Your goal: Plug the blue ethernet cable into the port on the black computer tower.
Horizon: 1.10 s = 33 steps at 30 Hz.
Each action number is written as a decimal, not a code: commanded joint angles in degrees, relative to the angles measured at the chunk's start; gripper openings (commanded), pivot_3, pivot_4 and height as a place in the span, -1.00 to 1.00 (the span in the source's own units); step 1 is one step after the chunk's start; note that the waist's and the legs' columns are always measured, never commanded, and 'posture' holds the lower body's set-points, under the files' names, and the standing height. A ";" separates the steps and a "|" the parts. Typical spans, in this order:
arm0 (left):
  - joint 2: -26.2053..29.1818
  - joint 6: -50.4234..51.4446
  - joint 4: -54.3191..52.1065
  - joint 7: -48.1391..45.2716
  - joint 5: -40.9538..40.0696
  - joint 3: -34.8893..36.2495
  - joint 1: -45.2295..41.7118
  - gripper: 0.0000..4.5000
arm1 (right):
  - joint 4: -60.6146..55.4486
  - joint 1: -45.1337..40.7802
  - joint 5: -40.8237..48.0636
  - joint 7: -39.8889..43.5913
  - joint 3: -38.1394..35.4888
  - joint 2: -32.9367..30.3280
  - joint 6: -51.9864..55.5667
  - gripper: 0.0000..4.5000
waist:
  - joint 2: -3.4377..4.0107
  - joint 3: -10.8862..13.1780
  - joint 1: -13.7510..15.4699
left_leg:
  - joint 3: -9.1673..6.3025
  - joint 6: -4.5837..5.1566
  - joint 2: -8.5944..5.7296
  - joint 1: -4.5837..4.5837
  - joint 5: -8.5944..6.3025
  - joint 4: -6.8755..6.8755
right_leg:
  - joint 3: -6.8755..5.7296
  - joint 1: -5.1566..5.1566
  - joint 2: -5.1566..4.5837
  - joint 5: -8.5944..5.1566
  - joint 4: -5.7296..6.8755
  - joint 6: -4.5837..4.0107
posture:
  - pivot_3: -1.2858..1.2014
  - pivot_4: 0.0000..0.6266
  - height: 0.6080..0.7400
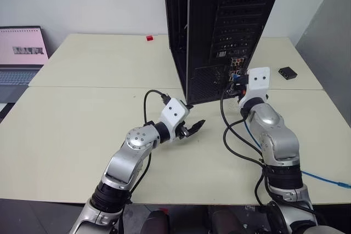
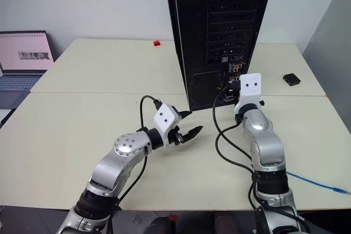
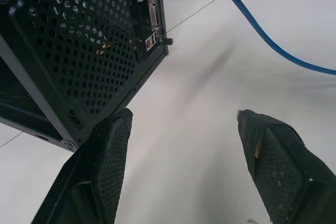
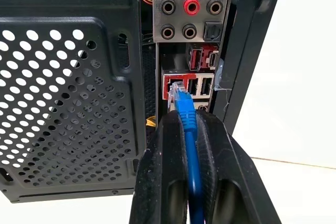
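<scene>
The black computer tower (image 1: 219, 26) stands upright on the table with its rear panel facing me. My right gripper (image 4: 185, 116) is shut on the blue ethernet cable (image 4: 188, 145) just behind its plug (image 4: 179, 95). It holds the plug level against the tower's lower connector cluster. The plug's tip sits at the mouth of a red-framed port (image 4: 169, 83); how deep it sits I cannot tell. The rest of the cable runs across the table to its far end near the right edge. My left gripper (image 1: 193, 128) hangs open and empty just above the table, near the tower's front left corner.
A small flat black box (image 1: 287, 73) lies to the right of the tower. A laptop (image 1: 22, 53) stands at the far left and a small red object (image 1: 149, 38) at the back. Black arm cables (image 1: 230, 130) loop over the table between the two arms.
</scene>
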 commanded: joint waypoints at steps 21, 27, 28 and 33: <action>-0.25 -0.17 -2.92 0.38 0.38 0.17 -0.34 0.50 | 3.03 -6.27 1.21 -0.35 -2.13 3.37 -2.13 -1.00 | 0.02 0.01 -1.23 | 0.04 0.00 0.02 -0.01 0.00 -0.01 | 0.06 -0.07 0.02 0.00 0.05 0.00 | 0.03 -0.52 1.00; -0.50 -0.11 -2.78 0.64 0.42 0.22 -0.50 0.50 | 6.48 -7.81 0.89 0.08 -1.91 3.21 -3.60 -1.00 | 0.02 0.01 -1.40 | 0.06 0.00 0.02 0.00 0.00 -0.01 | 0.09 -0.07 0.02 0.00 0.05 0.00 | 0.03 -0.52 1.00; -0.54 -0.12 -2.77 0.67 0.42 0.19 -0.52 0.50 | 6.98 -7.99 0.82 0.14 -1.85 3.16 -3.90 -1.00 | 0.02 0.01 -1.48 | 0.07 0.00 0.02 0.02 0.00 -0.01 | 0.10 -0.07 0.02 0.01 0.05 0.00 | 0.03 -0.52 1.00; -0.71 -0.12 -2.74 0.72 0.53 0.18 -0.56 0.50 | 8.50 -8.21 0.61 1.28 -1.11 2.63 -4.70 -1.00 | 0.02 0.01 -1.65 | 0.12 0.02 0.02 0.06 0.01 0.00 | 0.15 -0.06 0.04 0.06 0.05 -0.02 | 0.03 -0.52 1.00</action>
